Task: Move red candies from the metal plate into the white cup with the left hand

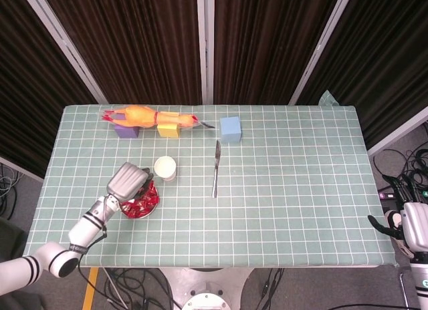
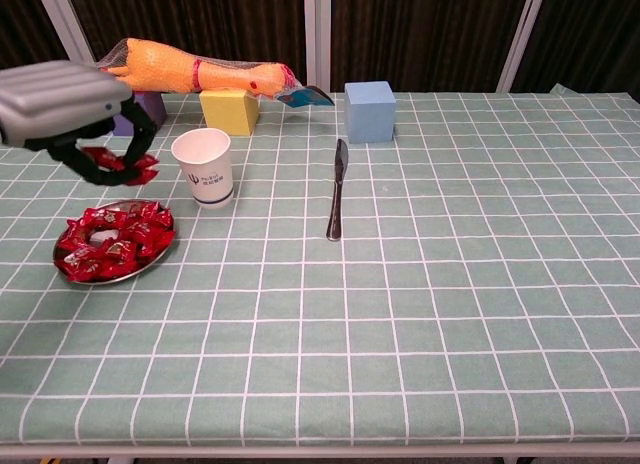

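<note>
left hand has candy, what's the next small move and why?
Probably carry the left hand sideways toward the white cup until it hangs over the opening. Its fingers hold red candy raised above the metal plate, and in the chest view the cup stands just to the right, upright.

Purple block [image 2: 150, 108] behind left robot hand [image 2: 75, 114]

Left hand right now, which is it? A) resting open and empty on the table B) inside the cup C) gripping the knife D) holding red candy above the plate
D: in the chest view the left hand pinches a red candy in the air above the metal plate, short of the white cup.
</note>
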Action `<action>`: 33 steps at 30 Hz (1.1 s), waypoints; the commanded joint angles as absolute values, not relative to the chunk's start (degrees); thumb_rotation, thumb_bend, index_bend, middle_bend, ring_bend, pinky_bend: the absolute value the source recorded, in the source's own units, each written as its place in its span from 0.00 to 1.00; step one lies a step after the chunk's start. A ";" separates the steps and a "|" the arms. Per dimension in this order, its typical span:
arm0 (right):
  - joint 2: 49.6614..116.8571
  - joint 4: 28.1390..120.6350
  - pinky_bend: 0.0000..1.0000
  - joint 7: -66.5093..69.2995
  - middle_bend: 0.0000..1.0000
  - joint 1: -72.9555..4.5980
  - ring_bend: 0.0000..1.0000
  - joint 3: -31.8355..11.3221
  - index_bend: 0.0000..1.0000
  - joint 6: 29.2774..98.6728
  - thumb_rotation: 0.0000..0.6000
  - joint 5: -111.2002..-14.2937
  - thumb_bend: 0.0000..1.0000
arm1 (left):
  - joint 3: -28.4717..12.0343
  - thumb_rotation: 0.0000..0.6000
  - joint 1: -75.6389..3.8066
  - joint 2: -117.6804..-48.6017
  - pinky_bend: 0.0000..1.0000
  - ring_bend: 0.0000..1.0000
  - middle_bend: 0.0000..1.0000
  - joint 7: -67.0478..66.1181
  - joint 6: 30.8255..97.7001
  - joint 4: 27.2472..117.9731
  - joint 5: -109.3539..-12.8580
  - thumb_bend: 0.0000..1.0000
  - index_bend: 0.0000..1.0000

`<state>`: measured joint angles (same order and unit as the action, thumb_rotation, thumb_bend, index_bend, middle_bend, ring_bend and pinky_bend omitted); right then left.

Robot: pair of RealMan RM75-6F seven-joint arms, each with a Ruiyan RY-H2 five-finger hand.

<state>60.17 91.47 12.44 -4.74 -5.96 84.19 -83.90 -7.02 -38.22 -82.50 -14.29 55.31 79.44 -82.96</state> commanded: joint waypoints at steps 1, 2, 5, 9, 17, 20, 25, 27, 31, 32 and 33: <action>60.13 91.38 0.20 12.51 0.15 -4.74 0.01 -5.99 0.12 84.17 1.00 -83.81 0.12 | -10.07 1.00 -41.62 -82.40 1.00 0.97 0.76 -15.40 52.20 79.52 -80.29 0.56 0.72; 60.09 91.37 0.20 12.50 0.15 -4.72 0.01 -6.01 0.12 84.19 1.00 -83.77 0.12 | -10.74 1.00 -42.48 -82.70 1.00 0.97 0.76 -15.59 51.33 78.93 -79.48 0.56 0.72; 59.91 91.38 0.20 12.36 0.15 -4.66 0.01 -6.14 0.12 84.21 1.00 -83.49 0.12 | -12.76 1.00 -45.45 -83.83 1.00 0.97 0.76 -15.64 48.03 76.62 -76.45 0.56 0.72; 59.87 91.43 0.20 12.21 0.16 -4.65 0.01 -6.25 0.12 83.92 1.00 -82.90 0.12 | -13.55 1.00 -48.06 -84.94 1.00 0.97 0.75 -15.72 44.27 74.66 -73.31 0.56 0.72; 60.07 91.09 0.21 12.18 0.16 -4.79 0.01 -6.39 0.12 83.18 1.00 -82.12 0.12 | -12.62 1.00 -51.15 -86.45 1.00 0.97 0.73 -16.78 39.86 71.78 -69.73 0.56 0.68; 60.07 91.05 0.21 12.17 0.16 -4.79 0.01 -6.47 0.12 83.09 1.00 -81.91 0.12 | -12.32 1.00 -51.92 -86.55 1.00 0.96 0.70 -17.76 38.99 71.36 -68.12 0.56 0.65; 60.20 90.88 0.23 12.24 0.16 -4.79 0.03 -6.49 0.12 82.97 1.00 -81.80 0.12 | -11.68 1.00 -52.89 -86.19 1.00 0.95 0.62 -20.04 38.39 71.74 -65.53 0.56 0.57; 60.27 90.81 0.23 12.30 0.16 -4.78 0.03 -6.52 0.12 83.00 1.00 -81.79 0.12 | -11.40 1.00 -53.31 -85.97 1.00 0.94 0.58 -21.31 38.41 72.05 -64.49 0.56 0.53; 60.25 90.81 0.23 12.37 0.16 -4.62 0.03 -6.50 0.12 83.17 1.00 -81.75 0.12 | -10.87 0.98 -53.98 -85.52 1.00 0.93 0.51 -23.06 38.44 72.85 -62.74 0.55 0.48; 60.27 90.80 0.24 12.39 0.16 -4.58 0.03 -6.51 0.12 83.20 1.00 -81.71 0.12 | -10.66 0.97 -54.17 -85.40 1.00 0.93 0.50 -23.55 38.37 72.94 -62.44 0.55 0.46; 60.31 90.78 0.24 12.41 0.16 -4.55 0.03 -6.51 0.12 83.20 1.00 -81.66 0.12 | -10.44 0.94 -54.45 -85.22 1.00 0.93 0.48 -24.12 38.10 73.06 -61.76 0.54 0.44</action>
<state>60.31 90.78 12.41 -4.55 -6.51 83.19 -81.66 -10.82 -54.03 -85.52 -23.48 38.34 72.78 -62.54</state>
